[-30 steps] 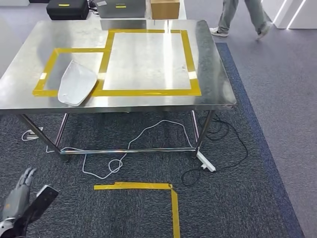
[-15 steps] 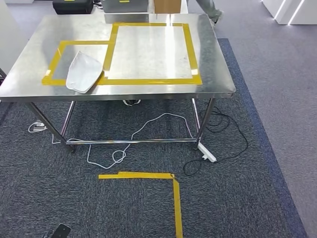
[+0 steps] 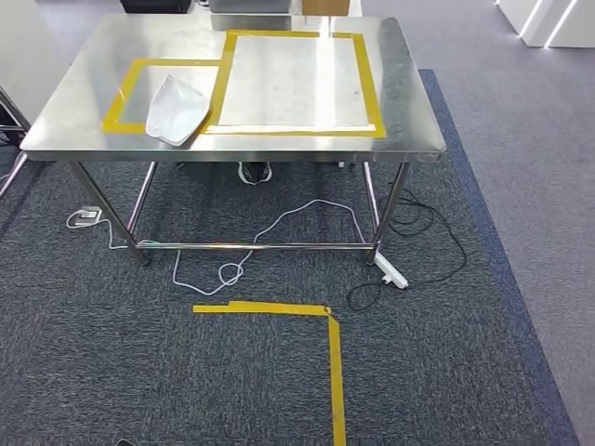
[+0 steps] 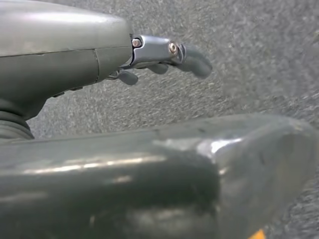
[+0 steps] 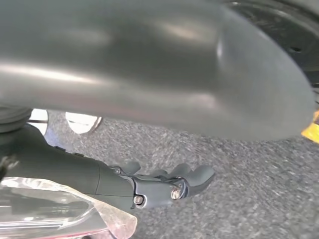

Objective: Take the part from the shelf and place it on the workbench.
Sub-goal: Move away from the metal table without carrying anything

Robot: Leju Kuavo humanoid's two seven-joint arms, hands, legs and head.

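Yellow tape [image 3: 337, 367] marks a right-angle corner on the dark grey carpet [image 3: 105, 353] in front of the steel counter's legs. A white cable [image 3: 231, 269] loops beneath the lower crossbar [image 3: 256, 246], while a black cable [image 3: 435, 251] curls beside a white power strip [image 3: 391, 271] near one leg. A blue carpet strip [image 3: 484, 251] borders the grey.

The left hand [image 4: 112, 124] is seen as a smooth grey cover, a thick glossy grey thumb [image 4: 226, 164] and dark fingers [image 4: 188, 57] joined by a metal link with small screws. The right hand [image 5: 150, 149] is built alike: broad grey thumb [image 5: 169, 74], dark screwed fingers [image 5: 169, 186].
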